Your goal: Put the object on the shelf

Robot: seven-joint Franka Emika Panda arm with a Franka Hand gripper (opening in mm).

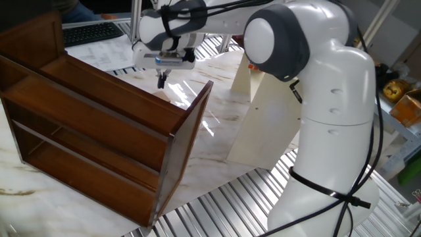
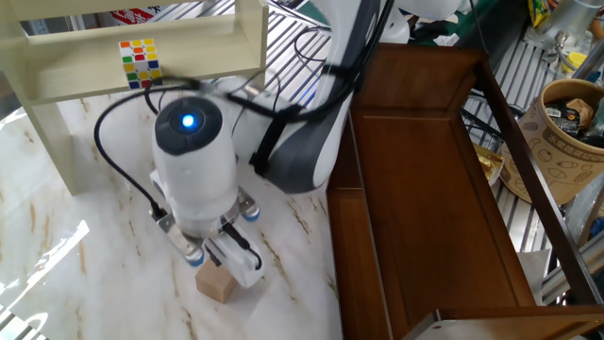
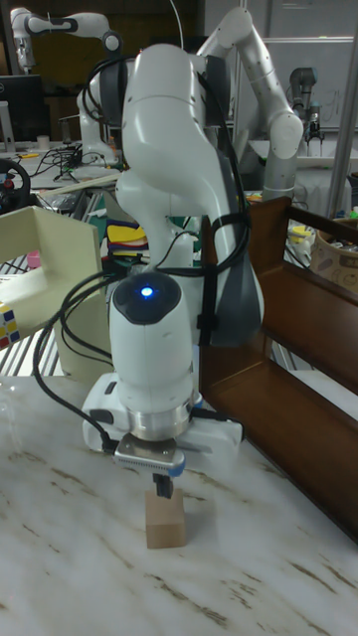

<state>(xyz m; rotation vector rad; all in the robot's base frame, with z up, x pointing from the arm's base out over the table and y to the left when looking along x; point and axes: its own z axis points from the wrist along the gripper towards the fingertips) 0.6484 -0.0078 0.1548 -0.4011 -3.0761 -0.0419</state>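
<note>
The object, a small light-tan wooden block (image 3: pixel 165 519), rests on the marble table just left of the shelf. My gripper (image 3: pixel 162 486) hangs straight down over it. The dark fingers are shut together, their tips still above the block. From above, the gripper (image 2: pixel 225 267) covers only a small part of the block (image 2: pixel 213 286). The shelf (image 1: pixel 99 125) is a large reddish-brown unit lying on the table, and its long side hides part of the block in another view. There the gripper (image 1: pixel 162 79) sits beyond the shelf's far corner.
A cream-white cabinet (image 2: pixel 142 57) stands behind the arm with a Rubik's cube (image 2: pixel 139 61) on it. The shelf (image 2: pixel 434 189) fills the right side. A paper bucket (image 2: pixel 566 123) sits past it. A keyboard (image 1: pixel 92 31) and papers lie beyond the table edge.
</note>
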